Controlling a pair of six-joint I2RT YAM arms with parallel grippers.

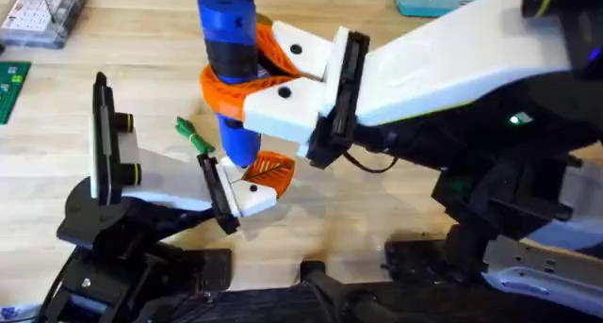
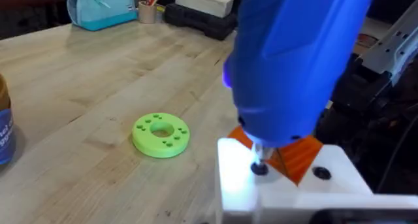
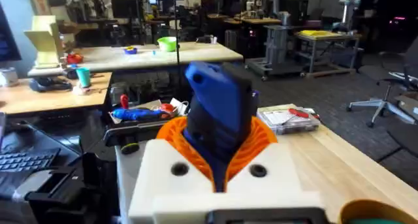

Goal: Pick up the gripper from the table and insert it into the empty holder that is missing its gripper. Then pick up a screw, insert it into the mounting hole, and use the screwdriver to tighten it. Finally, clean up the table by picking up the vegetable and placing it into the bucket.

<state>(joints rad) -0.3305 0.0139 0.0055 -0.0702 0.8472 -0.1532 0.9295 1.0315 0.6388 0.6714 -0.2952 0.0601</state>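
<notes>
One right hand [image 1: 247, 73], clamping upright screwdriver [image 1: 229, 40]

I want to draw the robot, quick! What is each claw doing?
Left: closed, held still at the screwdriver's tip.
Right gripper: closed around the blue screwdriver.

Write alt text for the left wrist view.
A blue cylindrical electric screwdriver stands upright, its thin metal bit on a dark screw in a white block. A bright green disc with holes lies nearby on the light wooden plank table.
</notes>
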